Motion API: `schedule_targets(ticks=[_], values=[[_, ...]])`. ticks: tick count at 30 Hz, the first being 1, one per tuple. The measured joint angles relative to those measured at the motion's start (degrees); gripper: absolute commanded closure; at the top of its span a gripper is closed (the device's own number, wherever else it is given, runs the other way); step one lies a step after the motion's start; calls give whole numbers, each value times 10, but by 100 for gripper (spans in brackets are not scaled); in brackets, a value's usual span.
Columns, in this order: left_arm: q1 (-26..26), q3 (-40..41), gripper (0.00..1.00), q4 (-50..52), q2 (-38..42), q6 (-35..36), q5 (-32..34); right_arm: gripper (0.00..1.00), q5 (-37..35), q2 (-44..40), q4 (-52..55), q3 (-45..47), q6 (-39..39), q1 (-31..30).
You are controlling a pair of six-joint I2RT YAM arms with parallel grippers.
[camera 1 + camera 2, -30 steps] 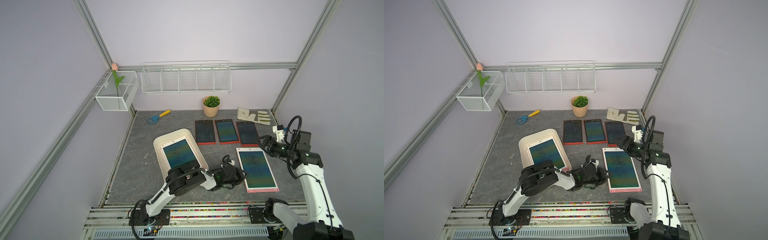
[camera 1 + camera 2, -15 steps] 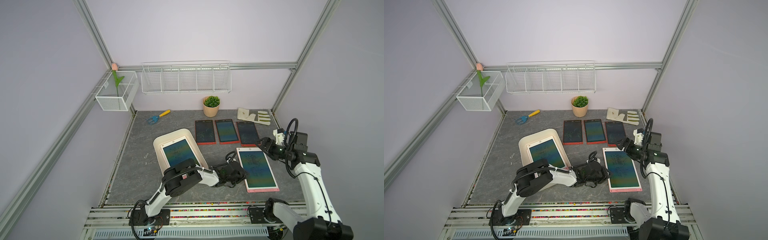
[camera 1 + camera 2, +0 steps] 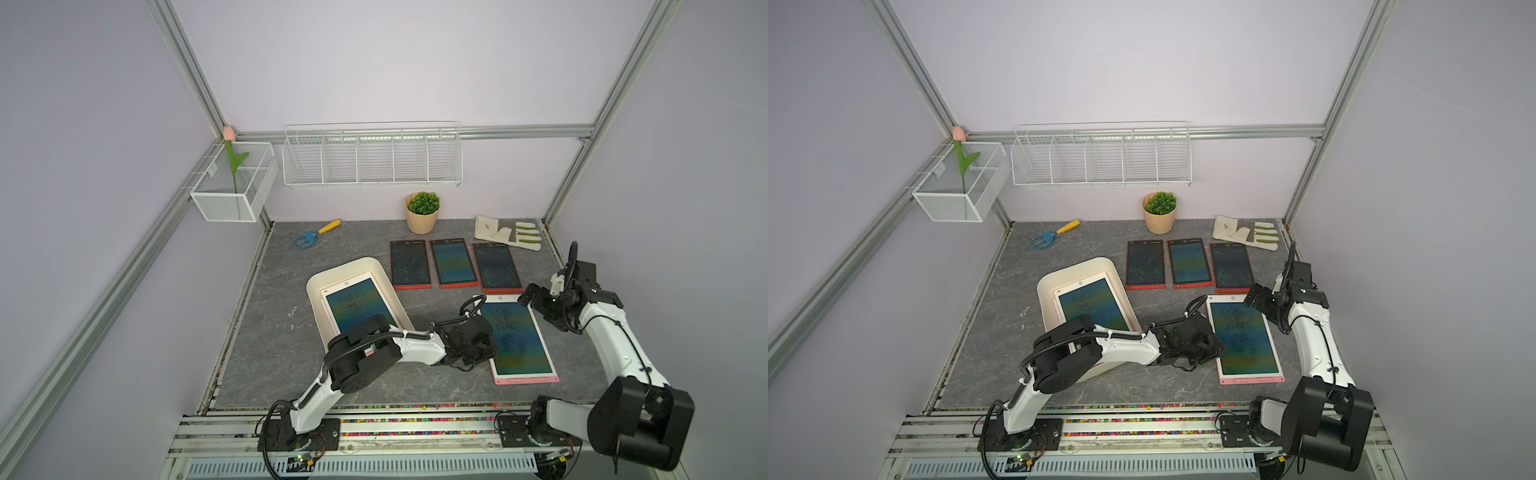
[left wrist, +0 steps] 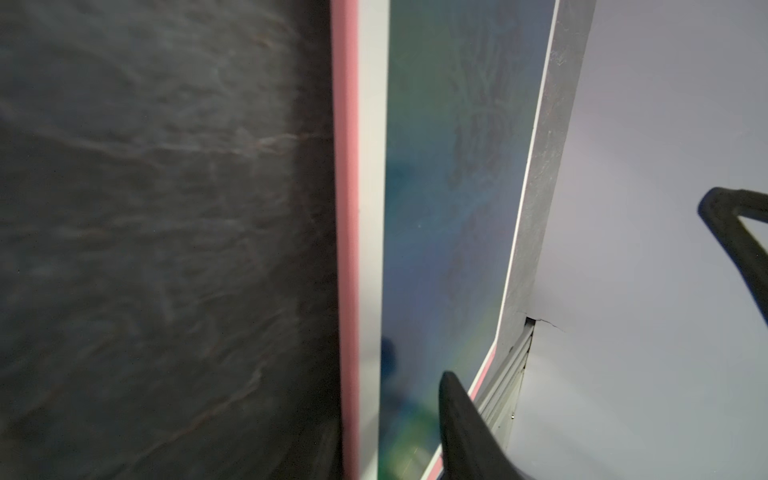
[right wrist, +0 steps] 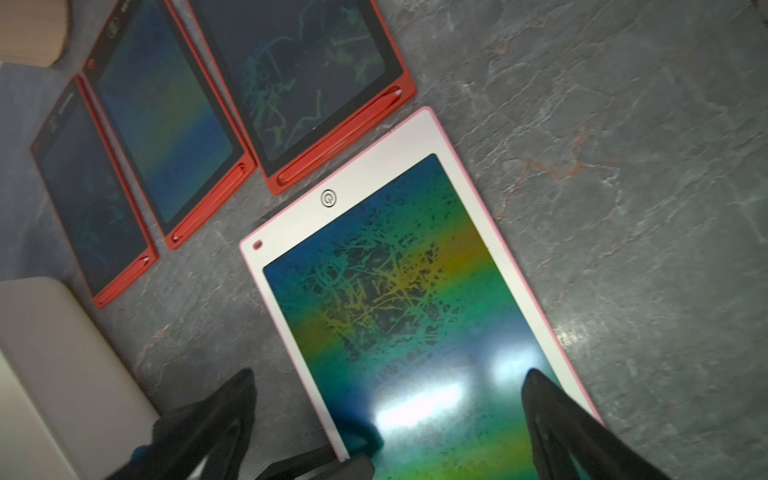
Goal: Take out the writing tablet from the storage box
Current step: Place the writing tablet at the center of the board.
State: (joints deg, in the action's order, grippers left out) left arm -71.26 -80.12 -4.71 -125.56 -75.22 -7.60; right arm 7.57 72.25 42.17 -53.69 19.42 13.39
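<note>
A large pink-and-white writing tablet (image 3: 517, 336) (image 3: 1246, 336) lies flat on the grey table, right of the cream storage box (image 3: 353, 262) (image 3: 1084, 262). A similar tablet (image 3: 357, 305) lies inside the box. My left gripper (image 3: 488, 349) (image 4: 390, 403) sits low at the outer tablet's left edge (image 4: 347, 249). Its jaws stand apart astride that edge, one finger beside the pink rim, the other (image 4: 457, 415) over the screen. My right gripper (image 3: 530, 297) (image 5: 390, 372) hovers wide open above the tablet's (image 5: 395, 291) far right corner, holding nothing.
Three red-framed tablets (image 3: 453, 262) lie in a row behind the large one. Further back stand a potted plant (image 3: 422, 212), a glove (image 3: 507, 232) and a small blue rake (image 3: 316, 235). A wire rack (image 3: 372, 156) and mesh basket (image 3: 232, 187) hang on the walls.
My left gripper turned in place at the large tablet's left edge. The right gripper's jaws opened wider. The tablet stayed where it lay.
</note>
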Motion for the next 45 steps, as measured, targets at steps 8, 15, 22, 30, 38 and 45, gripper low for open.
schedule_targets(ticks=[8, 15, 22, 30, 38, 45], values=[[7, -82, 61, 133, -18, 56, -10, 4, -31, 121, 3, -45, -18, 7], [15, -126, 62, 178, -39, 76, -30, 1, -56, 188, 5, -71, -25, 15], [18, -138, 62, 181, -46, 80, -37, 1, -64, 249, -1, -94, -35, 24], [36, -159, 62, 172, -64, 85, -54, 1, -67, 251, -5, -113, -38, 24], [58, -172, 63, 169, -72, 95, -53, 3, -62, 252, -16, -113, -41, 24], [63, -173, 62, 175, -70, 110, -39, 3, -59, 225, -22, -114, -40, 23]])
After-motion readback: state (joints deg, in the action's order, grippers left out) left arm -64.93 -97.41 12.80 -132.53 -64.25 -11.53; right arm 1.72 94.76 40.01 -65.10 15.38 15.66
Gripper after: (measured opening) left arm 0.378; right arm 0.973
